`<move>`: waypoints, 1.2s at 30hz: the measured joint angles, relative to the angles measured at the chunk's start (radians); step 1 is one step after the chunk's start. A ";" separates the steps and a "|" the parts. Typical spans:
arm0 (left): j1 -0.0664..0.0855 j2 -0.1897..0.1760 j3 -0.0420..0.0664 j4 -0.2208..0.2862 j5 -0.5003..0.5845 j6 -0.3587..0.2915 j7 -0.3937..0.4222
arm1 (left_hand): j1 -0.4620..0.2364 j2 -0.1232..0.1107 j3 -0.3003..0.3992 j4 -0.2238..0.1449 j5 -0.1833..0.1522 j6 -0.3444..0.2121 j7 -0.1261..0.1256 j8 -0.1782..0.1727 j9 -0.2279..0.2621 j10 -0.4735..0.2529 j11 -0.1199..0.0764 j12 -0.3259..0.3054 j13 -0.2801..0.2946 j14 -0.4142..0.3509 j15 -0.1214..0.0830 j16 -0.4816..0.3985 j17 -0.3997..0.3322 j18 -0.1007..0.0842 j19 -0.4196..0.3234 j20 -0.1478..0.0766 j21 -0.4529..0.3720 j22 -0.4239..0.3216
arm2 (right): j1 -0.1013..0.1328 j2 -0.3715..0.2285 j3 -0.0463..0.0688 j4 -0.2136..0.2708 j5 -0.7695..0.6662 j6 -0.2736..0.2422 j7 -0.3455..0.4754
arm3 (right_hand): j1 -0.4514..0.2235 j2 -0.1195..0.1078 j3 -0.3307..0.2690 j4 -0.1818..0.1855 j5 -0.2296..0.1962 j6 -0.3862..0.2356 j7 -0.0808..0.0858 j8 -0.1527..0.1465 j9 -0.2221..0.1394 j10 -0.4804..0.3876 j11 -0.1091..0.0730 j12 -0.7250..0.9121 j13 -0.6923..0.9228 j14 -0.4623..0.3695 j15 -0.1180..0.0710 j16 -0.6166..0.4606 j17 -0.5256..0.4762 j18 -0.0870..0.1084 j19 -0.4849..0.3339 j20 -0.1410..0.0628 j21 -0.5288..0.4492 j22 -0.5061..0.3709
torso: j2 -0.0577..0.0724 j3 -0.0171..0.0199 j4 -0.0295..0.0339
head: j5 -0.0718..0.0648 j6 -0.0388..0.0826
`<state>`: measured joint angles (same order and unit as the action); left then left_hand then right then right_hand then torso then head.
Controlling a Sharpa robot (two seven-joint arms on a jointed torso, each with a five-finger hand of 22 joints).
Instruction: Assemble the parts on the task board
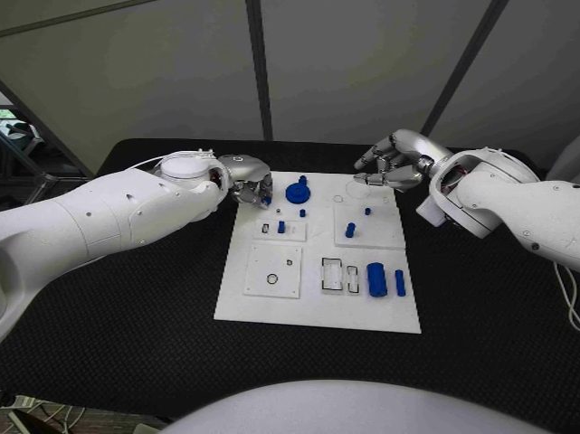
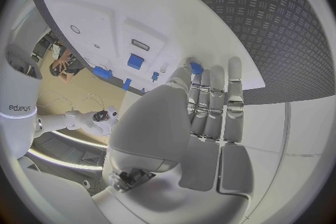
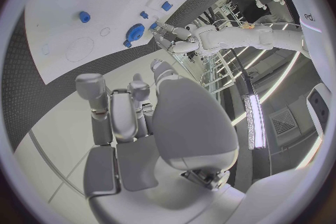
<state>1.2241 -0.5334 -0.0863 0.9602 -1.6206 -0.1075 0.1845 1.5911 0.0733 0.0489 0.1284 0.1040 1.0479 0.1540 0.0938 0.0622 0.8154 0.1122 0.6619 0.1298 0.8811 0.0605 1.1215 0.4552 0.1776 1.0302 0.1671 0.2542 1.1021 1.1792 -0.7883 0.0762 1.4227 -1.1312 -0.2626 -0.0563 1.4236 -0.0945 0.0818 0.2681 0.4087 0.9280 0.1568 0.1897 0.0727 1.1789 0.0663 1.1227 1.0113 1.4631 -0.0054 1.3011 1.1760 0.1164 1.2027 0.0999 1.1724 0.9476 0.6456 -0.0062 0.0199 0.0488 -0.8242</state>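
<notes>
The white board (image 1: 318,312) is lying in the middle of the black table (image 1: 499,307) in the head view, carrying blue parts: a round gear-like piece (image 1: 298,192) near its upper left corner, a small peg (image 1: 350,230) near its centre, and a thick cylinder (image 1: 377,280) beside a thin bar (image 1: 401,282) toward its lower right. The left hand (image 1: 247,181) is hovering at the board's upper left corner, fingers bent down toward the thumb, holding a small blue piece. The right hand (image 1: 392,163) is hanging over the board's upper right edge, fingers loosely curled and empty.
</notes>
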 measured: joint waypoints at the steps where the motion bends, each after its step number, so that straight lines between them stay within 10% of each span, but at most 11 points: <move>1: 0.000 -0.001 0.000 0.000 0.002 -0.001 0.002 | -0.001 0.001 0.014 -0.003 0.000 0.003 0.003 0.000 0.000 0.016 -0.001 -0.019 -0.010 0.003 -0.003 0.000 0.000 0.000 -0.004 -0.004 0.007 0.011 | 0.000 0.000 0.000 0.000 0.000 0.000 0.000 | 0.000 0.000 0.000 0.000 0.000 0.000 0.000 0.000 0.000 0.000 0.000 0.000 0.000 0.000 0.000 0.000 0.000 0.000 0.000 0.000 0.000 0.000 | 0.000 0.0000 0.0000 | 0.000 0.000; 19: 0.000 -0.011 0.000 0.009 0.036 -0.029 0.034 | -0.017 0.041 0.135 -0.006 0.004 0.014 0.014 -0.017 -0.006 0.084 -0.007 -0.109 -0.048 0.018 -0.011 0.000 0.001 0.000 -0.012 -0.012 0.031 0.071 | 0.000 0.000 0.000 0.000 0.000 0.001 0.001 | 0.000 0.000 0.000 0.000 0.000 0.000 0.000 0.000 0.000 0.000 0.000 0.000 0.000 0.000 0.000 0.000 0.000 0.000 0.000 0.000 0.000 0.000 | 0.000 -0.0004 0.0004 | 0.003 0.004; 36: 0.000 -0.014 0.000 0.006 0.055 -0.035 0.038 | -0.053 0.012 0.243 -0.008 0.003 0.014 0.014 -0.025 -0.005 0.108 -0.006 -0.137 -0.052 0.021 -0.014 0.000 0.005 0.000 -0.012 -0.012 0.039 0.098 | -0.001 -0.001 0.000 0.000 0.000 0.001 0.001 | 0.000 0.000 0.000 0.000 0.000 0.000 0.000 0.000 0.000 0.000 0.000 0.000 0.000 0.000 0.000 0.000 0.000 0.000 0.000 0.000 0.000 0.000 | 0.000 0.0000 0.0004 | 0.005 0.005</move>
<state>1.2242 -0.5477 -0.0858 0.9657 -1.5659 -0.1424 0.2222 1.5379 0.0856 0.2916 0.1201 0.1074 1.0616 0.1677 0.0689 0.0571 0.9233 0.1065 0.5254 0.0776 0.9026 0.0464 1.1214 0.4605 0.1778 1.0183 0.1554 0.2927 1.1997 1.1784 -0.7888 0.0762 1.4223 -1.1311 -0.2611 -0.0554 1.4236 -0.0945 0.0818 0.2681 0.4087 0.9280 0.1568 0.1897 0.0728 1.1789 0.0663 1.1227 1.0114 1.4631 -0.0054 1.3011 1.1756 0.1165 1.2028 0.0999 1.1724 0.9476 0.6460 -0.0062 0.0203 0.0540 -0.8194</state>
